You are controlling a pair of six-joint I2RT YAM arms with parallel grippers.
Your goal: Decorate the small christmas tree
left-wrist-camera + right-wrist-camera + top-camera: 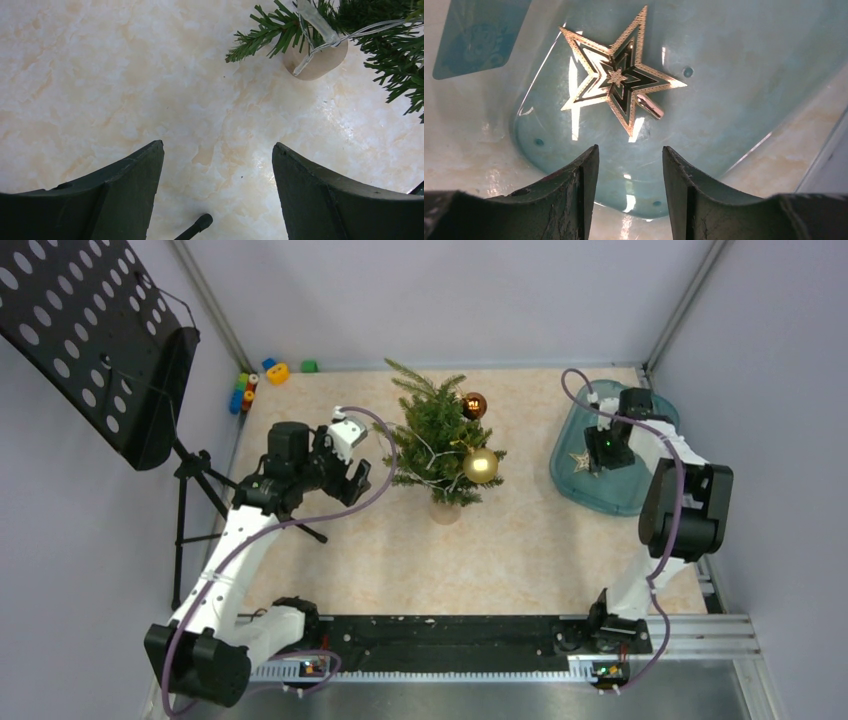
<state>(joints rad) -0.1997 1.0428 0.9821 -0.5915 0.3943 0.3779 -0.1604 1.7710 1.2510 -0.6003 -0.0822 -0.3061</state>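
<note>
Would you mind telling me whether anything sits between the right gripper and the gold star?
Nothing visible does: the right gripper hovers open just over the gold star, which lies uncovered in the teal tray.

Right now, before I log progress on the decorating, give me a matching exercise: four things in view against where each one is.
Things:
1 gold bauble
2 star
3 left gripper
4 right gripper

Places:
A in the teal tray
B hanging on the small christmas tree
C open above the star
D open over the tabletop beside the tree

Pairs: 1-B; 2-A; 3-D; 4-C
</note>
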